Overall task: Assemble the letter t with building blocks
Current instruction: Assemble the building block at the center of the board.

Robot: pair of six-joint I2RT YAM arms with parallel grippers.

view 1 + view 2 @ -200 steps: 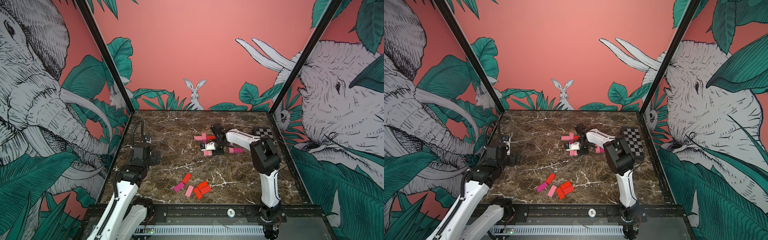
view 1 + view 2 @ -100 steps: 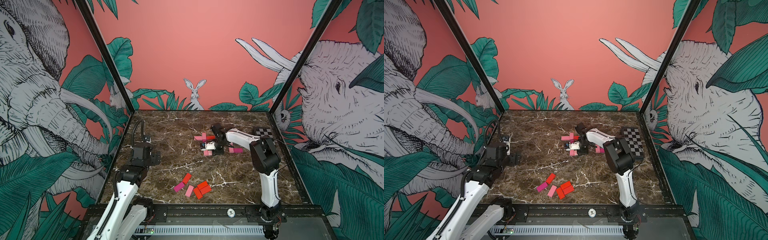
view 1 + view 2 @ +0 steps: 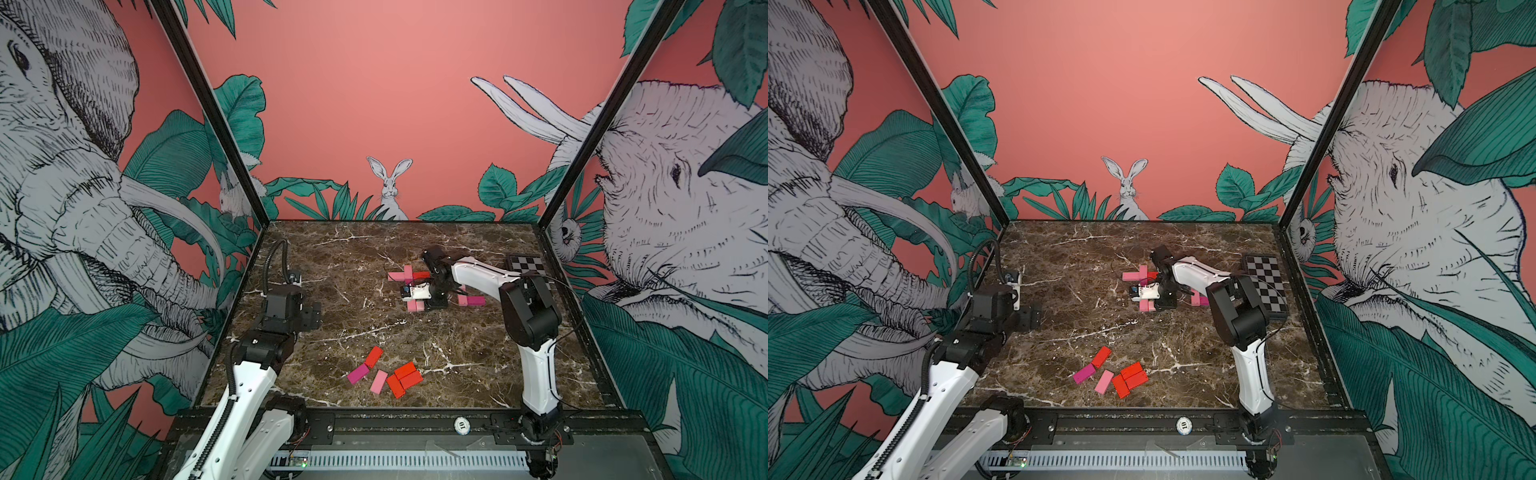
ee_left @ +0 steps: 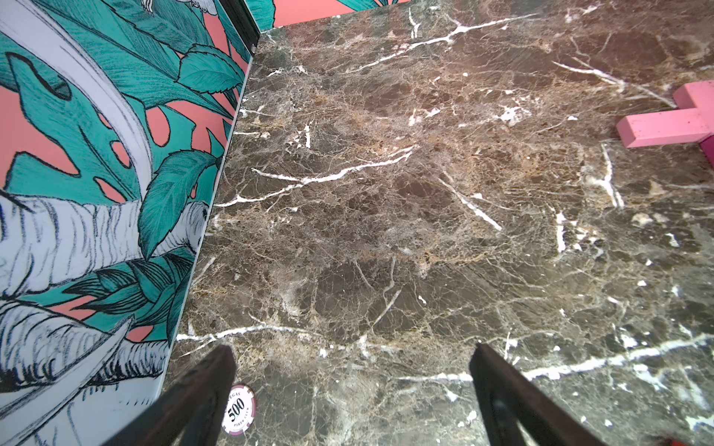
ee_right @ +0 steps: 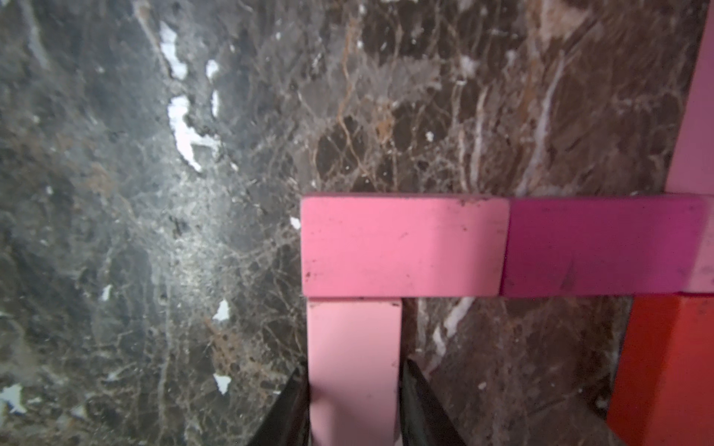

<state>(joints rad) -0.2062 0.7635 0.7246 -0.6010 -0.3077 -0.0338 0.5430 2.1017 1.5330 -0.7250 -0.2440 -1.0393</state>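
R gripper (image 5: 354,368) jaws eased slightly, still pinching light pink block (image 5: 353,332).

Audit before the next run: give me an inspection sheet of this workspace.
Surface: brown marble table, white-veined.
Job's things: part-built letter mid-table; loose blocks near the front; two blocks beside the right arm.
Clutter: checkered board at the far right; poker chip at the wall's foot by the left hand.
Hands: left hand open over bare marble; right hand shut on a pale pink block that butts against the letter.
Cables: black hose looped above the left arm, away from the blocks.
Surroundings: jungle-print walls.
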